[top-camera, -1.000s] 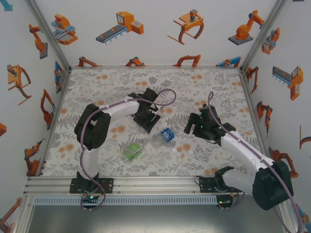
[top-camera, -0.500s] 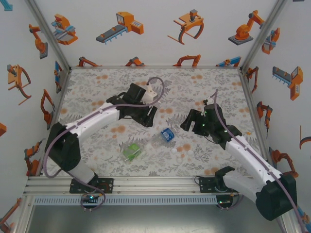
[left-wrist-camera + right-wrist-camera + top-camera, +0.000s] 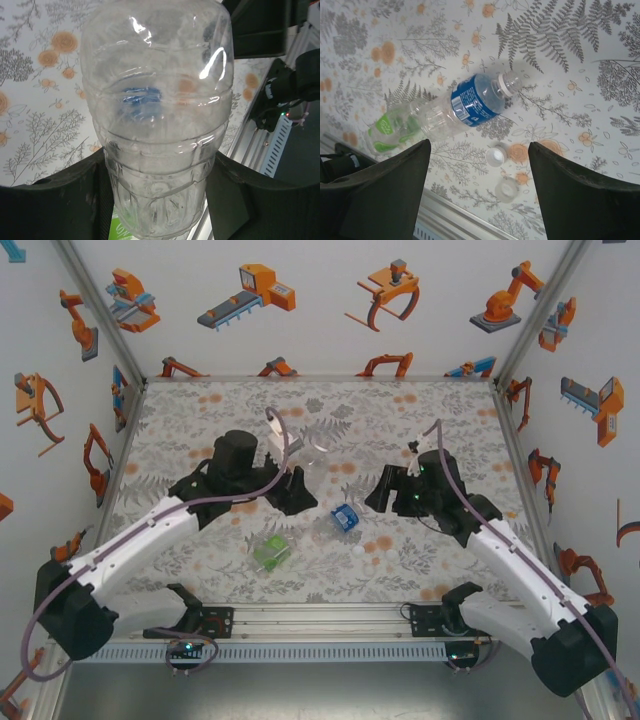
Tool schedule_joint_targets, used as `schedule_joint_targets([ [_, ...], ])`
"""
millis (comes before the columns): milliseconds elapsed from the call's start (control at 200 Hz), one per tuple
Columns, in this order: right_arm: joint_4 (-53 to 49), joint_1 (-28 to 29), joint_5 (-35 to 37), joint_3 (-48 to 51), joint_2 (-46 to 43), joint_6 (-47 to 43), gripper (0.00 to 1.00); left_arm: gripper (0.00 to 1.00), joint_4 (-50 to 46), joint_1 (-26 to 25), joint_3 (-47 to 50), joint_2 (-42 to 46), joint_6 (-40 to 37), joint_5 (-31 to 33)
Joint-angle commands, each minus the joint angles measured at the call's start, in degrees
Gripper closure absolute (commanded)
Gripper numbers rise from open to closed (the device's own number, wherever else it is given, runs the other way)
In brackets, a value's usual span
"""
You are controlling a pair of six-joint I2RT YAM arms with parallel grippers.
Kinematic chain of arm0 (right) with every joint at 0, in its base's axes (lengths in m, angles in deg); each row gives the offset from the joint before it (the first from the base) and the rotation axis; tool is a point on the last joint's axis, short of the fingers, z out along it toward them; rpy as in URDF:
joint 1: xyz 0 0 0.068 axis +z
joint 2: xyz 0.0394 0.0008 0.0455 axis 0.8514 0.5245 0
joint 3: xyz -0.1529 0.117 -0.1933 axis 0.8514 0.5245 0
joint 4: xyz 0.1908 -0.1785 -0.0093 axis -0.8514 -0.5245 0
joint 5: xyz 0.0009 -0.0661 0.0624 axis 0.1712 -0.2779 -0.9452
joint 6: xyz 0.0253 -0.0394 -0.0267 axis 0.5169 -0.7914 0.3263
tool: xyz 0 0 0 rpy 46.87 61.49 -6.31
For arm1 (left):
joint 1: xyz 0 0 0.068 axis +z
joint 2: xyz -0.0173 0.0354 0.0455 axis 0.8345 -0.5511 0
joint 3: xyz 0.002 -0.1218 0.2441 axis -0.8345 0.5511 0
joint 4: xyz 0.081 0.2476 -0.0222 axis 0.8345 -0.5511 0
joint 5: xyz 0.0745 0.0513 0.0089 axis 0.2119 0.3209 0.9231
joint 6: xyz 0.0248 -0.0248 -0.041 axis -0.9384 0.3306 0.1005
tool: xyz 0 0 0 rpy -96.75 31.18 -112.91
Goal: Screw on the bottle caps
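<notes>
We log the left claw [image 3: 157, 200] pinching the plain clear ribbed plastic bottle [image 3: 157, 100]. We see the right claw [image 3: 479, 147] spread above the lying blue-labelled clear bottle [image 3: 470, 105]; two small whitish round caps [image 3: 495, 156] at its five o'clock, green-labelled clear bottle [image 3: 387, 132] at eight.

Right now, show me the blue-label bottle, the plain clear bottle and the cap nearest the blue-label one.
blue-label bottle [image 3: 470, 105]: right wrist view, on its label.
plain clear bottle [image 3: 155, 190]: left wrist view, on its ribbed lower body.
nearest cap [image 3: 496, 156]: right wrist view, on its centre.
</notes>
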Motion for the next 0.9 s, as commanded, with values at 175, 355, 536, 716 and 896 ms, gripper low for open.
schedule_joint_targets([
  [175, -12.7, 1.6, 7.6, -1.0, 0.6, -0.7, 0.31, 0.9, 6.6, 0.0, 5.7, 9.5, 2.0, -0.4],
  [355, -15.9, 2.2, 9.5, 0.7, 1.4, 0.6, 0.34, 0.92, 7.3, 0.0, 8.4, 12.2, 3.7, -0.5],
  [536, -18.7, 5.8, 13.7, 0.5, 3.2, 2.4, 0.39, 0.93, 8.3, 0.0, 10.5, 13.7, 4.6, 0.1],
  [716, -21.5, 11.7, 18.2, -0.2, 4.6, 5.5, 0.41, 0.94, 7.4, -0.1, 10.9, 14.1, 5.7, -0.9],
  [896, -23.2, 16.2, 20.9, -0.2, 5.5, 8.9, 0.41, 0.95, 8.4, -0.5, 12.9, 17.1, 7.1, 0.3],
])
